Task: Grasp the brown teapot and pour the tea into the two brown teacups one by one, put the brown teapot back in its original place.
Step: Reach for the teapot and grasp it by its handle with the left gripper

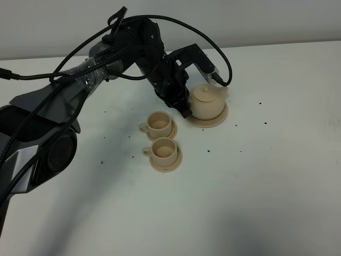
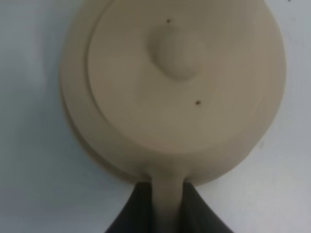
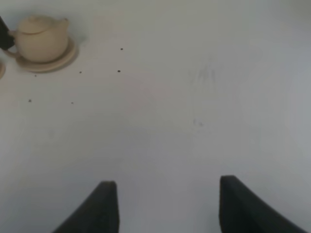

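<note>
white speckled table (image 1: 266, 186) under a pale grey wall (image 1: 240, 21)

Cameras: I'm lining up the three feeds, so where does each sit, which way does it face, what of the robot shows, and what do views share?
Exterior high: mounted high, facing down at the table; shows the left arm, the left gripper at the teapot, and two cups.
Left wrist: on the left arm, straight down on the teapot's lid; fingers clamp the handle.
Right wrist: on the right arm, looking across the table; the open right gripper shows.
Shared: all three see the teapot.
</note>
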